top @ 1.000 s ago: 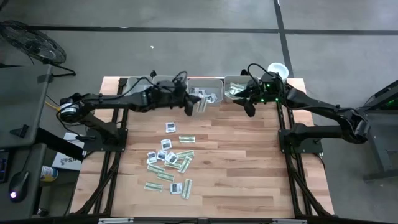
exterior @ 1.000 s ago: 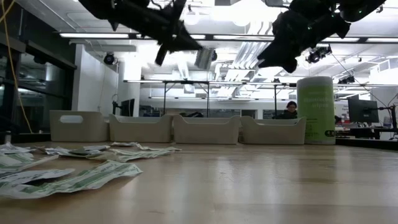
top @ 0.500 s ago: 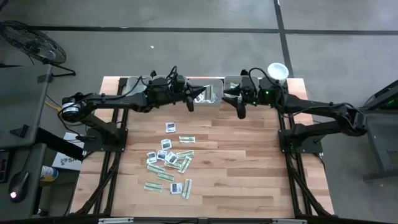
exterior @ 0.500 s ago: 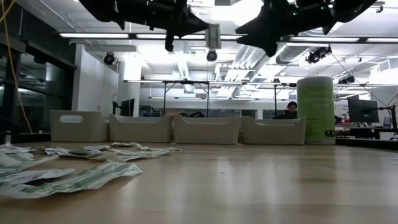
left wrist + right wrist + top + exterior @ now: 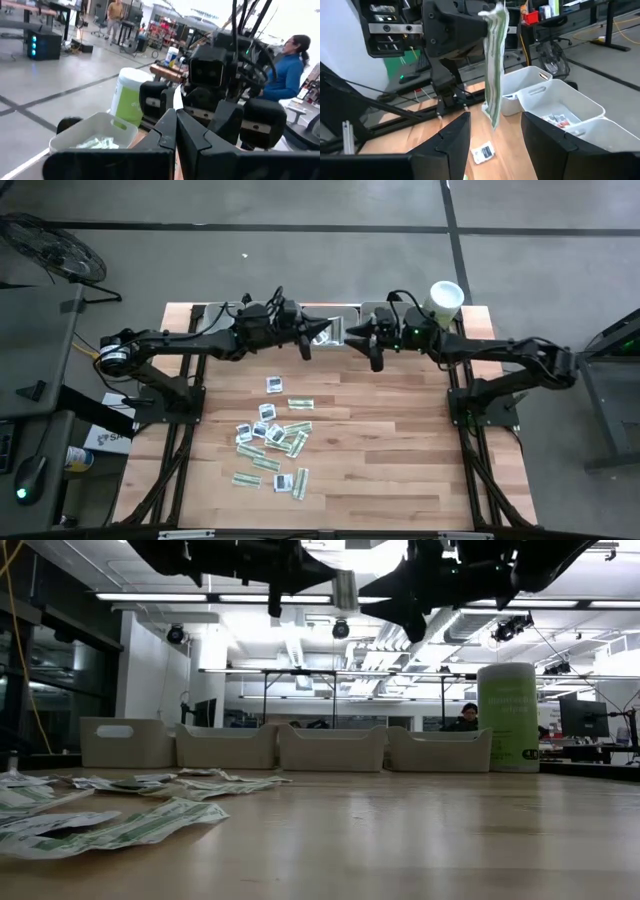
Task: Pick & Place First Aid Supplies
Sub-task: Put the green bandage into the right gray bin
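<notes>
Gripping a pale green-white sachet (image 5: 494, 65) between pinched-together fingertips, left gripper (image 5: 306, 340) near the upper centre of the high view, above the row of grey trays (image 5: 344, 332); sachet hanging down from the closed tips, plain in the right wrist view; facing it from the right, right gripper (image 5: 374, 350) with fingers (image 5: 545, 145) spread apart and holding nothing, just beside the left one, the two nearly meeting in the upper middle; both silhouetted at the top of the low view, well above the table (image 5: 400, 840); remaining first aid supplies (image 5: 272, 440) scattered loose on the wooden top, left of centre in the high view, and along the left edge in the low view; green tub (image 5: 508, 718) with white lid standing at the right end of the tray row; a person in a blue top (image 5: 287, 65) seated at upper right of the left wrist view.
</notes>
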Tool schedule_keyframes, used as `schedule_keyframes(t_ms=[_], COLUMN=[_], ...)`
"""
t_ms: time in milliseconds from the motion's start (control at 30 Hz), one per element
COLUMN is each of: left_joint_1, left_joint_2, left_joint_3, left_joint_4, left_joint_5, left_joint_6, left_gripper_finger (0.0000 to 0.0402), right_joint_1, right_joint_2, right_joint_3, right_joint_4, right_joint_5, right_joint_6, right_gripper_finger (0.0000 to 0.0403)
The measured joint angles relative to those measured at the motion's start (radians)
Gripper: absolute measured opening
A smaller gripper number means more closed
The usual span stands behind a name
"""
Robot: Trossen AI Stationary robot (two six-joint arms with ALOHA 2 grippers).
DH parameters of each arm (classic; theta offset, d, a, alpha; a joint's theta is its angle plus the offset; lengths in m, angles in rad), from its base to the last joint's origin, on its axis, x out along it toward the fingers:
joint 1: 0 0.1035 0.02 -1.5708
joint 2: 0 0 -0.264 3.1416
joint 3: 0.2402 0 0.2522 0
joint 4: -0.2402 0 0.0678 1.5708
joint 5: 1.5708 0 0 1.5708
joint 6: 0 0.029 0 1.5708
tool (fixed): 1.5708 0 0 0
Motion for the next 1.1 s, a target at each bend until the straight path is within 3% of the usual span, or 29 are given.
schedule_keyframes(t_ms=[400, 600, 867, 1100], left_joint_1=[0.0, 0.0, 0.0, 0.0], left_joint_2=[0.0, 0.0, 0.0, 0.0], left_joint_3=[0.0, 0.0, 0.0, 0.0], left_joint_4=[0.027, 0.027, 0.024, 0.018], left_joint_5=[0.001, 0.0, -0.001, -0.001], left_joint_6=[0.002, 0.001, 0.001, 0.001], left_gripper_finger=[0.0, 0.0, 0.0, 0.0], right_joint_1=[0.0, 0.0, 0.0, -0.001], right_joint_2=[0.117, 0.125, 0.125, 0.124], right_joint_3=[0.063, 0.079, 0.079, 0.079], right_joint_4=[0.072, 0.044, 0.037, 0.036], right_joint_5=[-0.032, -0.033, -0.04, -0.039], right_joint_6=[0.046, 0.03, 0.027, 0.037], right_gripper_finger=[0.0162, 0.0113, 0.0013, 0.0002])
